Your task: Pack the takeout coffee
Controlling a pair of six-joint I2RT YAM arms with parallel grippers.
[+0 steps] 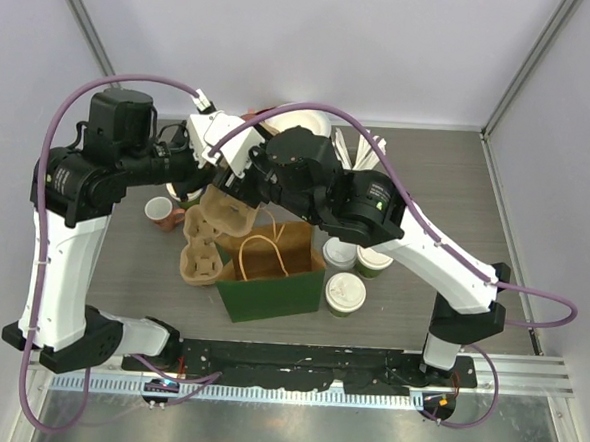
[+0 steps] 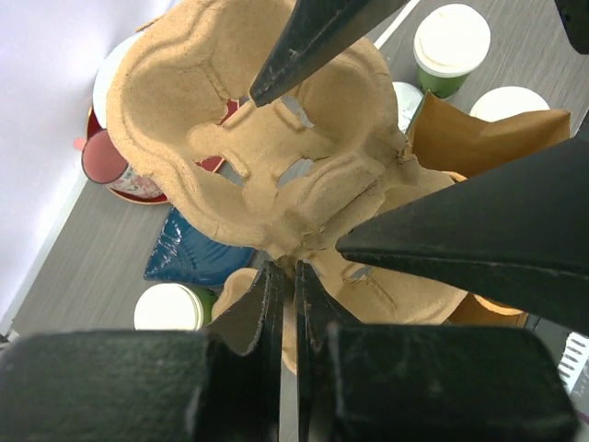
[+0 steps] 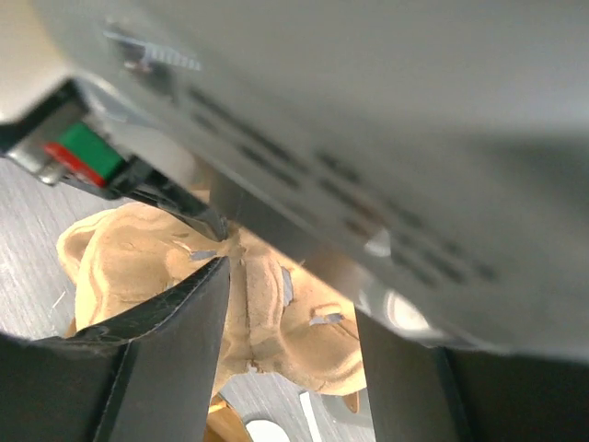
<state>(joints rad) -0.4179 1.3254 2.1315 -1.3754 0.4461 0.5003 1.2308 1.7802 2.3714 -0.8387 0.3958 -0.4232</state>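
Observation:
A tan pulp cup carrier (image 1: 225, 215) hangs above the table, just left of the open green paper bag (image 1: 269, 280). My left gripper (image 2: 294, 276) is shut on the carrier's edge (image 2: 276, 157). My right gripper (image 3: 293, 290) is open, its fingers (image 2: 313, 37) straddling the same carrier (image 3: 267, 313). Two lidded green takeout coffee cups (image 1: 345, 294) (image 1: 373, 261) (image 1: 338, 251) and a lidded clear tub stand on the table right of the bag. One more lidded cup (image 2: 170, 307) shows below the carrier in the left wrist view.
A second pulp carrier (image 1: 199, 257) lies on the table left of the bag. A pink cup (image 1: 159, 213) stands further left. White plates (image 1: 306, 122) are stacked at the back, and a blue dish (image 2: 198, 253) lies under the held carrier.

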